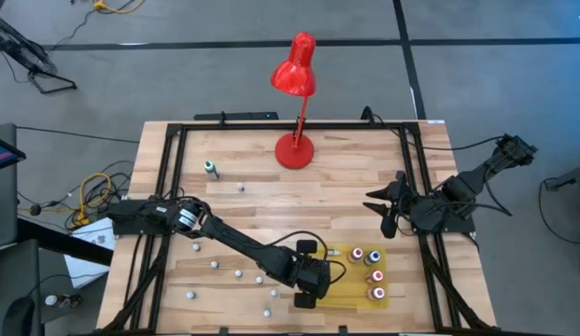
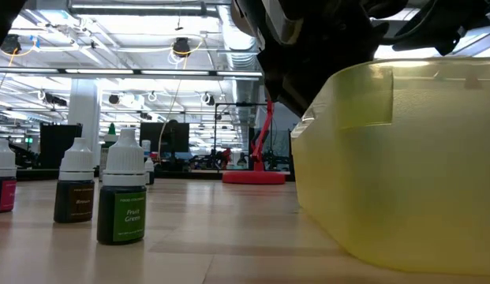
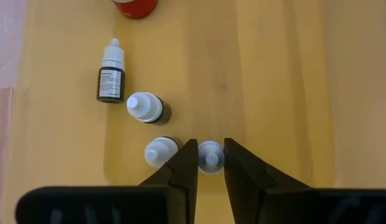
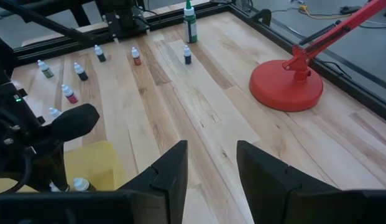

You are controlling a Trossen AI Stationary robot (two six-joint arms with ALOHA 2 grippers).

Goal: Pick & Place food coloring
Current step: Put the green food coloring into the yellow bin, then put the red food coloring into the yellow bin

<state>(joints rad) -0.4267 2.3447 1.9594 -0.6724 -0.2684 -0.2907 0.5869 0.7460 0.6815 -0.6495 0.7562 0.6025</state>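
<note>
Left gripper [image 3: 209, 163]: we see it over the yellow tray [image 1: 394, 295] near the desk's [image 1: 346, 187] front edge, fingers [image 3: 183, 167] narrowly parted, one on each side of a white-capped bottle [image 3: 209, 155].
Bottle and fingers: the cap sits in the gap; we cannot tell whether the pads touch it.
Other bottles in the tray: one [image 3: 160, 151] just outside the left gripper's finger, one [image 3: 147, 107] upright farther on, one [image 3: 110, 70] lying on its side.
Loose food coloring: several small bottles [image 1: 237, 273] stand along the desk's front left part; a green-topped one [image 1: 211, 169] stands near the back left.
Right gripper [image 4: 211, 171]: we see it waiting above the desk's right edge, fingers spread, holding nothing.
Lamp [image 1: 295, 103]: red, at the desk's back edge.
</note>
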